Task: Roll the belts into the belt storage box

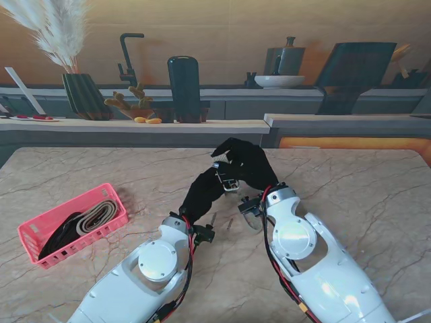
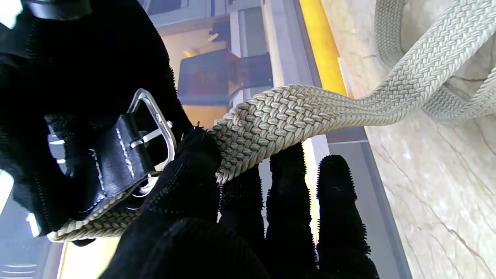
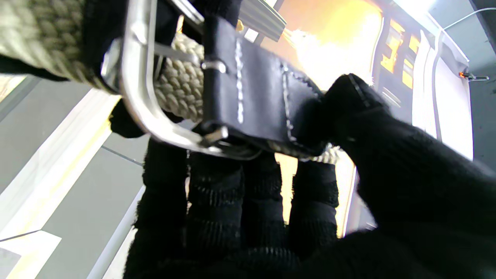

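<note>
- Both black-gloved hands are meeting above the middle of the marble table (image 1: 350, 195), raised off its surface.
- The left hand (image 1: 202, 192) is grasping a beige braided belt (image 2: 294, 116) close behind the buckle, with the thumb pressing the webbing against the fingers (image 2: 286, 186).
- The right hand (image 1: 248, 161) is gripping the same belt at its black leather buckle tab (image 3: 263, 100), thumb on one face and fingers (image 3: 217, 193) curling under the other.
- The silver buckle (image 2: 155, 120) is sitting between the two hands, just beside the left thumb.
- In the left wrist view, the rest of the belt is trailing away from the hands and lying in a loose loop on the table.
- The pink belt storage box (image 1: 40, 239) is sitting well apart from the hands, at my left near the table edge.
- Inside it, a grey-beige belt (image 1: 97, 215) and a dark belt (image 1: 60, 235) are lying side by side.
</note>
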{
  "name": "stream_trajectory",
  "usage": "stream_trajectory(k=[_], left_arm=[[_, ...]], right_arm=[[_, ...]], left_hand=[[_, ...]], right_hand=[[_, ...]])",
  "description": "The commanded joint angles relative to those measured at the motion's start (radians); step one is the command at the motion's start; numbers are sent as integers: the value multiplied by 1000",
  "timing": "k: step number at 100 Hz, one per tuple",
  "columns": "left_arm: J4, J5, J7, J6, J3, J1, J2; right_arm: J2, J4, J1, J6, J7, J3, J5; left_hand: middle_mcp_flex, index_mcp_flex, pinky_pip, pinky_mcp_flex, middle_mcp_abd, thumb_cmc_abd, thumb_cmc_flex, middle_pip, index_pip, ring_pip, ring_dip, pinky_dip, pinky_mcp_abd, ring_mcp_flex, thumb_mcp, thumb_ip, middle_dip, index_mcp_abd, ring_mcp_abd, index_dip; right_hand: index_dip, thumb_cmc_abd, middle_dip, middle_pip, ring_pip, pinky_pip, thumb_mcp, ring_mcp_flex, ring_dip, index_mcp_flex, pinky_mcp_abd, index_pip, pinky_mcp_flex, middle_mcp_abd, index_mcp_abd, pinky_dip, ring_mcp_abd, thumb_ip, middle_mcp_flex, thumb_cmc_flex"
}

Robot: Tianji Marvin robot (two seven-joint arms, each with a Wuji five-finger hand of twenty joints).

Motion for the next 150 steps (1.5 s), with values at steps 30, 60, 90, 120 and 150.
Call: stream_trajectory(k=[30, 60, 90, 120, 150], left_arm=[[2, -1, -147, -35, 1, 1, 46], [14, 44, -185, -61, -11, 0, 66], [-2, 27, -122, -50, -18, 18, 48], [-17, 14, -101, -24, -15, 24, 40], [-15, 25, -89, -15, -17, 24, 37]], right_arm=[[-24, 5, -8, 21, -58, -14, 20], [-28, 2, -8, 44, -72, -16, 10], [-20, 9, -7, 43, -45, -17, 8], [-13, 59, 20, -21, -40, -46, -63], [-3, 73, 28, -60, -32, -44, -104]], left_hand=[[-71, -9, -71, -5, -51, -252, -304, -162, -200, -142, -31, 27, 37, -3, 789, 6, -145, -31, -38, 22], [-203, -117, -159, -30, -62, -378, -555, -156, -315, -214, -52, 34, 42, -44, 714, 46, -353, 12, -47, -28], [-133, -44, -133, -40, -12, -260, -632, -95, -287, -160, -19, 82, 59, -23, 589, 9, -320, 49, -14, 12], [-107, -18, -92, -38, 0, -175, -569, -65, -262, -115, -14, 87, 56, -11, 513, 27, -311, 58, -3, 22], [-33, 26, -40, -20, 1, -198, -372, 13, -150, -32, 16, 82, 60, 41, 383, -18, -227, 7, 2, 48]], right_hand=[[10, 60, 24, -8, -47, -91, 60, -103, 40, 104, 31, 119, -95, -32, -74, -1, -27, -25, -72, -12], [11, 67, 18, -5, -52, -98, 53, -99, 47, 99, 30, 127, -89, -40, -72, 5, -31, -23, -70, -3], [14, 61, 14, -8, -57, -100, 52, -92, 50, 103, 30, 129, -82, -41, -74, 10, -32, -21, -63, -2], [16, 64, 13, -15, -64, -107, 51, -96, 51, 100, 37, 125, -84, -42, -73, 13, -32, -21, -68, 0], [21, 74, 15, -14, -63, -109, 43, -96, 54, 93, 39, 125, -84, -38, -77, 16, -32, -21, -73, 5]])
